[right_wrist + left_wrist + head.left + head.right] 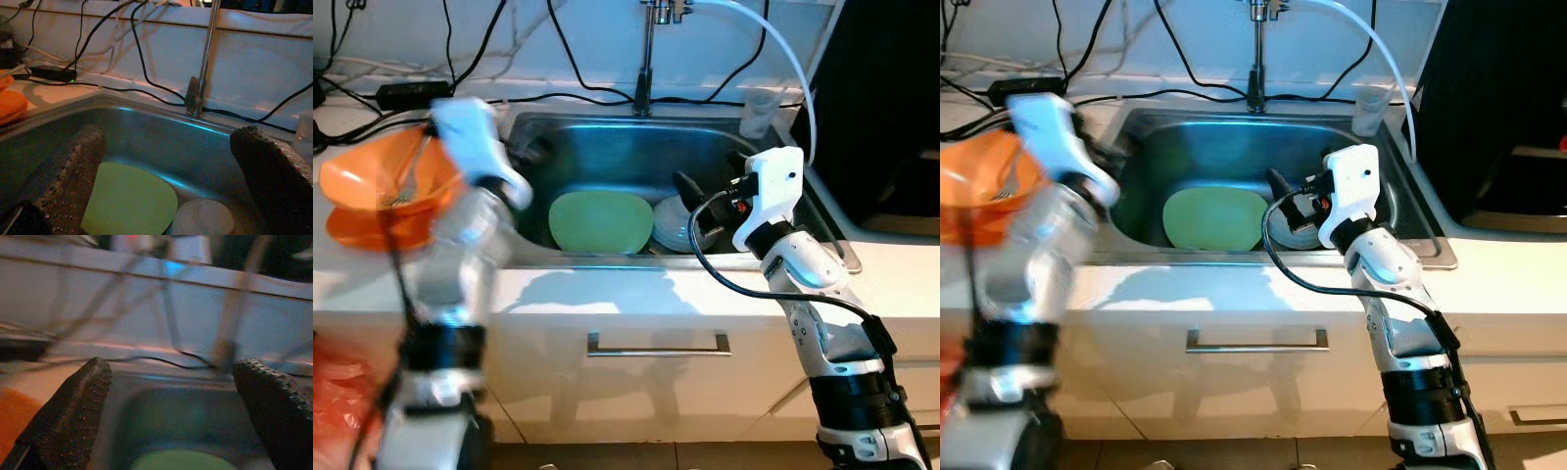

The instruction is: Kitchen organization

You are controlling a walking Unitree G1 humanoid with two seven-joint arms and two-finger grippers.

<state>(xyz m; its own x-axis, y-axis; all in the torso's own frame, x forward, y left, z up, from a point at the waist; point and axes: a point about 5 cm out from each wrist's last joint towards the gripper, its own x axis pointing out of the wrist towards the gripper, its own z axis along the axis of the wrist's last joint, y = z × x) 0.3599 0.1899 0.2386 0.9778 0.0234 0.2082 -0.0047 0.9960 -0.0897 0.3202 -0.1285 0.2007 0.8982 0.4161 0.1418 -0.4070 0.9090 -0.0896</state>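
While your right claw (161,186) hangs spread and empty over the sink (607,137), the green plate (600,221) lies flat at its nine o'clock, nearer than to the left claw (171,416), also spread.

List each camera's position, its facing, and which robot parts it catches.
Head eyes: look down at the steel sink; both silver arms show.
Left wrist: along the open left gripper toward the sink's back wall.
Right wrist: along the open right gripper into the basin.
Shared: the round green plate, the faucet.
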